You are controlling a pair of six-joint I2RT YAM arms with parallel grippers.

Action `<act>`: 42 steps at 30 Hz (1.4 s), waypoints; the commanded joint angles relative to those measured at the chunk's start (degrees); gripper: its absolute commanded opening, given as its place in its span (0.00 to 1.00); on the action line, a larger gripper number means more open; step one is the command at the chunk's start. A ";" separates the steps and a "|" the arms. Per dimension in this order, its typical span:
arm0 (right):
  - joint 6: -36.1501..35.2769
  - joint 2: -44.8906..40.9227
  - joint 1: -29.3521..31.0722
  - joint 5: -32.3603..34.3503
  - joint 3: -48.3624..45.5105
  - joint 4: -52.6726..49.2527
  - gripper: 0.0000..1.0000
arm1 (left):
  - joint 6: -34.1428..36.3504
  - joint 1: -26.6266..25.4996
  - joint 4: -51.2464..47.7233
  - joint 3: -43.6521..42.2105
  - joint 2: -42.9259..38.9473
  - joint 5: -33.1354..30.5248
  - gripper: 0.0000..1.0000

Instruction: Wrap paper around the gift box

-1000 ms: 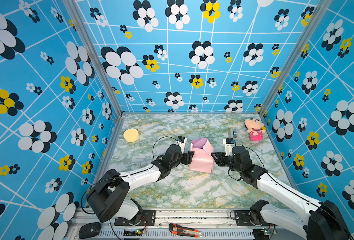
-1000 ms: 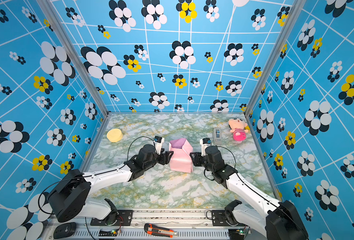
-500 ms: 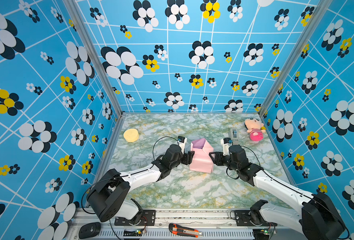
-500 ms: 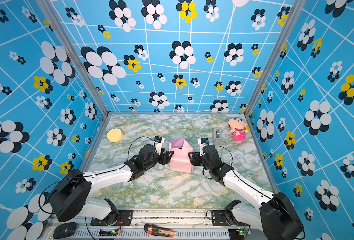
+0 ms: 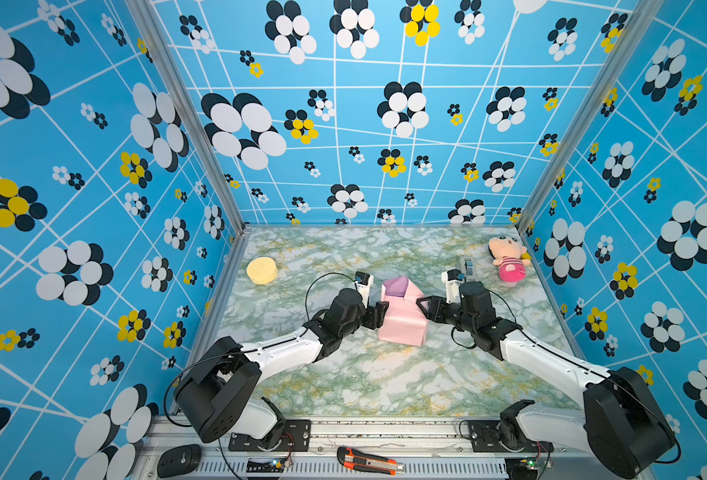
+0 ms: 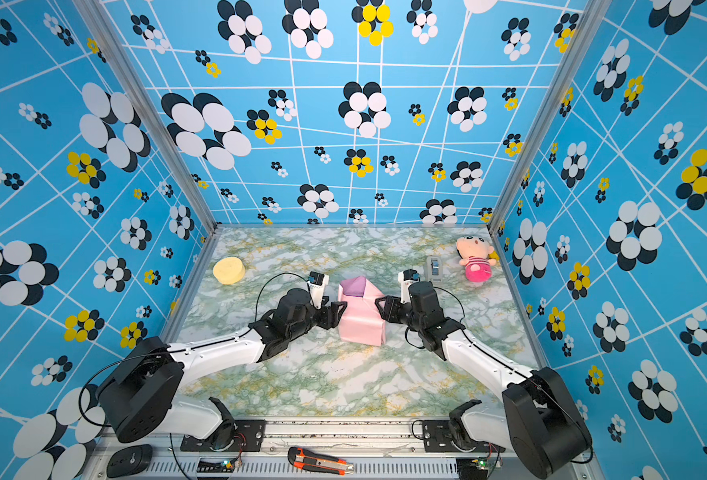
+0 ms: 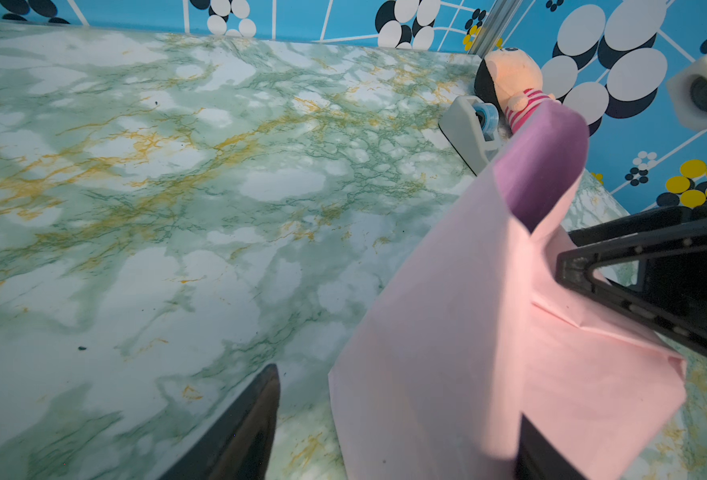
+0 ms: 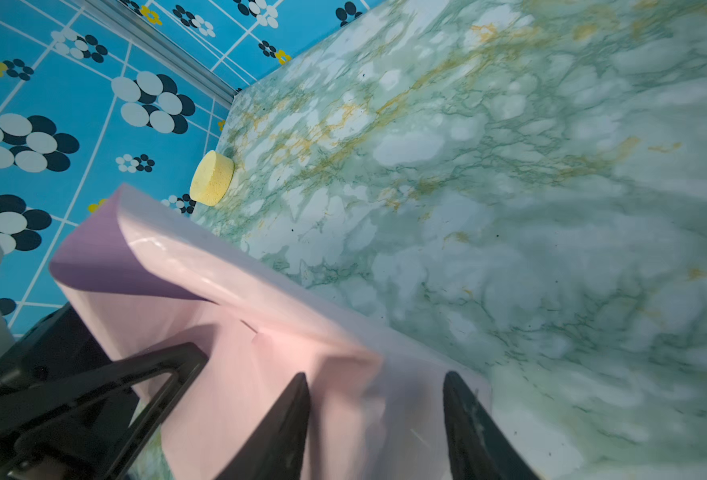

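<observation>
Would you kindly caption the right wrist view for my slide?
Open right claw over the folded pink-and-lilac paper, a yellow sponge disc beyond.

Lab test cell: flower-patterned walls (image 5: 343, 124), marbled tabletop (image 5: 385, 374).

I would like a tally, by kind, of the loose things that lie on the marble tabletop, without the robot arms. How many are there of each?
paper, folded up, pink and lilac: 1
yellow round sponge: 1
grey tape dispenser: 1
plush doll: 1
Total: 4
</observation>
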 commanded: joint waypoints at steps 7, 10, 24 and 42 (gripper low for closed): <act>-2.04 1.06 1.49 4.96 -1.35 -8.61 0.53 | -1.24 1.15 -3.11 -0.93 -1.32 -0.76 0.69; -2.41 1.56 1.49 4.85 -1.19 -9.21 0.52 | -1.25 1.17 -2.90 -0.72 -1.81 -1.01 0.66; -3.72 3.00 2.54 4.44 -0.74 -8.77 0.52 | -2.27 0.30 0.20 1.59 0.65 -2.28 0.50; -4.69 3.54 3.62 4.47 -0.73 -8.33 0.52 | -1.86 -0.75 -5.59 6.06 0.39 -8.34 0.23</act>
